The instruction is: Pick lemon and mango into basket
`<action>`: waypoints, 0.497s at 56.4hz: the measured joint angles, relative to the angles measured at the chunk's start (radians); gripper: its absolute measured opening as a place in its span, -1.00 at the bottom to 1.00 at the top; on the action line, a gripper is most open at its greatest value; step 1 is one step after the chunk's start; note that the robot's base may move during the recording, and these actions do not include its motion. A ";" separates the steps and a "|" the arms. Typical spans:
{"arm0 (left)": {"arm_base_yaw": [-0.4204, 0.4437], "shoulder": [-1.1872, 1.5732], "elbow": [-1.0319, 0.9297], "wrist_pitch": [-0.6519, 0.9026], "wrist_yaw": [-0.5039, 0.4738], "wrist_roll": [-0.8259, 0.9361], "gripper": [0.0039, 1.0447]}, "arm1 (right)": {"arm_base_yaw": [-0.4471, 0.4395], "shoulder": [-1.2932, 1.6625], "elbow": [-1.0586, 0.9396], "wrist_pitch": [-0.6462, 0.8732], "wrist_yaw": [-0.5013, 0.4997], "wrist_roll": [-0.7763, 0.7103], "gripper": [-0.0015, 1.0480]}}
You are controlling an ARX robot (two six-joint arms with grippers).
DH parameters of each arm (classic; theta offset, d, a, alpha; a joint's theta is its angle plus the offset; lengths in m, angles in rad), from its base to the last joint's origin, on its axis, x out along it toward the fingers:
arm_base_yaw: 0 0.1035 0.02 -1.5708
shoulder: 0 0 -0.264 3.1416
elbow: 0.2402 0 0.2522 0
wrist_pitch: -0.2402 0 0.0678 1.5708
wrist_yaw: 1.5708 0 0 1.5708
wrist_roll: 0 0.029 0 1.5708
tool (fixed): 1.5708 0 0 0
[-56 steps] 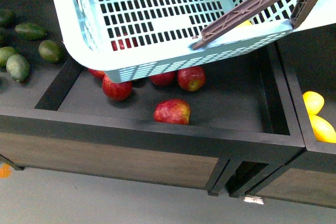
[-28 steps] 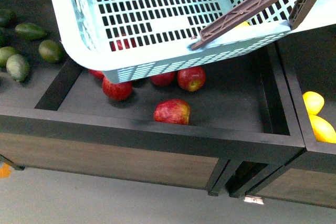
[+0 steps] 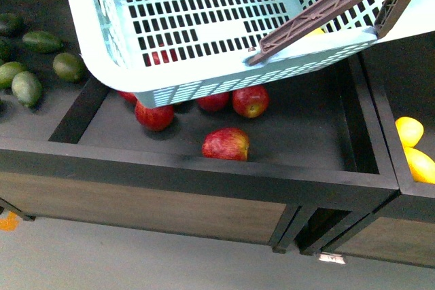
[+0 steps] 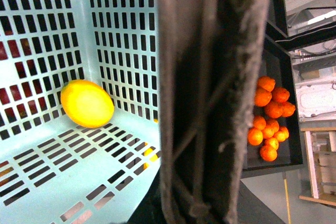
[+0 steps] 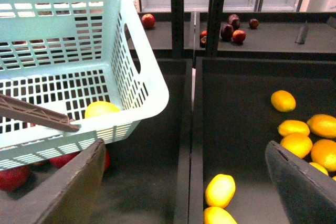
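The mint-blue basket (image 3: 204, 25) hangs tilted above the apple bin. My left gripper (image 4: 202, 203) is shut on its brown handle (image 4: 210, 93), which fills the left wrist view. A roundish yellow lemon (image 4: 87, 103) lies inside the basket and also shows in the right wrist view (image 5: 101, 109). My right gripper (image 5: 184, 182) is open and empty, low over the divider beside the basket (image 5: 142, 77). Oval yellow fruits (image 5: 220, 190) lie in the bin just beyond it, and two show in the front view (image 3: 408, 131). I cannot pick out a long slim mango.
Red apples (image 3: 225, 144) lie in the bin under the basket. Green fruits (image 3: 27, 88) fill the left bin. Several yellow-orange fruits (image 5: 296, 145) sit further in the right bin. Oranges (image 4: 270, 116) lie in another bin. A black divider (image 5: 185, 145) separates the bins.
The bins and fruit have shifted slightly to the right in the front view. The basket stays held in about the same place.
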 joint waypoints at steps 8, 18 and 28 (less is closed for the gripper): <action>-0.014 0.000 0.000 0.000 0.011 0.001 -0.90 | -0.002 -0.001 0.000 0.000 -0.001 0.000 0.83; -0.014 0.000 0.000 0.000 0.023 -0.005 -0.90 | -0.002 -0.001 0.000 0.000 0.000 0.000 0.83; -0.008 0.000 0.000 0.000 0.002 -0.002 -0.90 | -0.002 0.000 0.000 0.000 -0.003 0.000 0.83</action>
